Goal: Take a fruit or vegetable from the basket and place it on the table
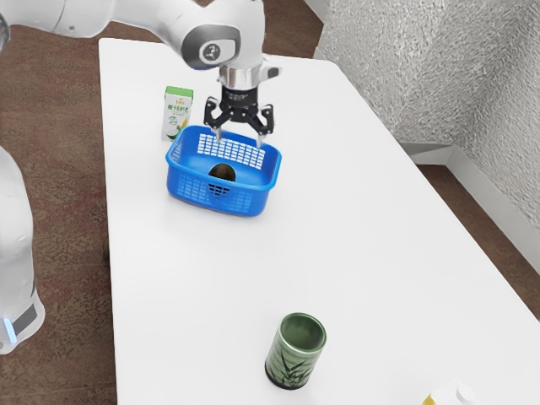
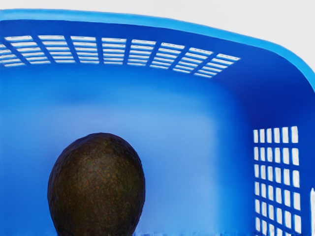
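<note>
Avocado [image 2: 97, 184] lies in the blue basket [image 1: 245, 201], toward the worktop's [image 1: 194, 287] exterior-view left edge; gripper [image 1: 239, 141] hangs above, fingers apart.

hold the gripper [image 1: 240, 140] above the blue basket [image 1: 190, 185], with fingers [image 1: 260, 142] parted. see a dark rounded fruit [image 1: 223, 172] in the basket, lower than the fingers; a carton [image 1: 177, 114] to the exterior view's left of them; and, well apart from them on the white table [image 1: 186, 287], a green cup [image 1: 295, 350] and a cut-off bottle [image 1: 452, 395].
</note>
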You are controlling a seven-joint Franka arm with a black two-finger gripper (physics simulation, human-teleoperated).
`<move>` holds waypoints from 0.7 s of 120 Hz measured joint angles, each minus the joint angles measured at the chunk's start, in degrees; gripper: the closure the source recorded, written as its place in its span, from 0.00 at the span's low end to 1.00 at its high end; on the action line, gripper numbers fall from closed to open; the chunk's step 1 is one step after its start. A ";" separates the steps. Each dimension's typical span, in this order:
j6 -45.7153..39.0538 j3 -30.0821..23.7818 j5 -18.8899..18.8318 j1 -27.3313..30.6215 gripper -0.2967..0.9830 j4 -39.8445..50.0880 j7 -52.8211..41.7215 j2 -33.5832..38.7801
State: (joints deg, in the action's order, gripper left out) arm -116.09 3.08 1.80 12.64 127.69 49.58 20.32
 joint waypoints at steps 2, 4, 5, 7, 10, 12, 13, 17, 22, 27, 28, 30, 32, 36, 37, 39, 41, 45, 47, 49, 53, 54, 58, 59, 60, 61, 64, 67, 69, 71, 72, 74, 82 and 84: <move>-0.12 -0.01 0.16 0.04 0.23 0.98 -0.27 0.46; -0.28 -0.03 0.30 0.06 0.23 1.90 -0.53 0.89; -0.35 -0.03 0.36 0.06 0.23 2.27 -0.66 1.07; -0.49 -0.04 0.41 0.07 0.23 2.93 -0.91 1.36; -0.69 -0.06 0.41 0.08 0.23 3.62 -1.28 1.66; -0.81 -0.07 0.39 0.09 0.23 3.95 -1.52 1.79; -0.86 -0.07 0.38 0.09 0.23 4.13 -1.64 1.85; -1.07 -0.08 0.34 0.10 0.23 4.77 -2.11 2.07; -1.29 -0.08 0.33 0.12 0.23 5.20 -2.65 2.20; -1.49 -0.09 0.32 0.31 0.23 5.40 -3.14 2.17; -1.52 -0.09 0.32 0.36 0.23 5.43 -3.24 2.15; -1.59 -0.09 0.32 0.50 0.23 5.45 -3.43 2.13; -1.65 -0.09 0.32 0.74 0.23 5.46 -3.61 2.10; -1.76 -0.06 0.31 1.14 0.23 5.47 -3.96 2.05; -1.79 -0.06 0.31 1.27 0.23 5.47 -4.04 2.03; -1.84 -0.06 0.31 1.62 0.23 5.46 -4.21 1.98; -1.89 -0.05 0.31 1.98 0.23 5.45 -4.37 1.91; -1.98 -0.06 0.31 2.62 0.23 5.42 -4.69 1.79; -2.01 -0.06 0.31 2.84 0.23 5.42 -4.84 1.74; -2.05 -0.06 0.31 3.01 0.23 5.41 -4.99 1.65; -2.15 -0.07 0.31 3.18 0.23 5.37 -5.27 1.32; -2.19 -0.08 0.31 3.20 0.23 5.36 -5.34 1.18; -2.42 -0.08 0.31 3.27 0.23 5.34 -5.61 0.60; -2.49 -0.08 0.31 3.29 0.23 5.33 -5.67 0.46; -2.55 -0.08 0.31 3.30 0.23 5.33 -5.74 0.34; -2.62 -0.08 0.31 3.30 0.23 5.32 -5.80 0.17; -2.90 -0.09 0.33 3.34 0.23 5.32 -5.98 -0.41; -3.22 -0.10 0.36 3.35 0.23 5.31 -6.16 -0.97; -3.43 -0.11 0.38 3.35 0.23 5.31 -6.27 -1.32; -3.64 -0.13 0.40 3.35 0.23 5.33 -6.38 -1.63; -3.75 -0.13 0.41 3.35 0.23 5.34 -6.43 -1.77; -3.96 -0.14 0.43 3.35 0.23 5.36 -6.54 -2.05; -4.72 -0.17 0.58 3.34 0.23 5.38 -6.92 -3.19; -4.90 -0.17 0.62 3.32 0.23 5.39 -7.01 -3.43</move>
State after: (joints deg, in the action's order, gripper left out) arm -121.00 2.91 2.43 15.97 133.08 42.57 16.89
